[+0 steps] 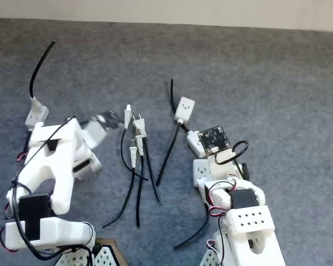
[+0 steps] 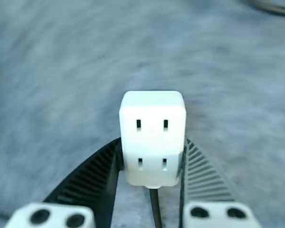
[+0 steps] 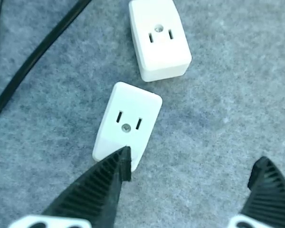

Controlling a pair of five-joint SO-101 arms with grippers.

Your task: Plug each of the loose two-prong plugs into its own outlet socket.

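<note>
My left fingers (image 2: 96, 172) clamp the corded socket (image 2: 152, 137); my right fingers (image 3: 100, 186) gape wide, the near socket (image 3: 128, 124) off-centre against one tip.

White socket (image 2: 152, 137), black cords (image 3: 38, 57), grey carpet (image 1: 266, 66).

Loose plugs (image 1: 139, 128) with black cords (image 1: 140, 188) lie on grey carpet (image 1: 266, 83) near a white outlet socket (image 1: 185, 109)

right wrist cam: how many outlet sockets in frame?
2. The near socket lies at one fingertip of the open right gripper. The far socket lies just beyond it, apart. Others may sit outside this frame.
</note>
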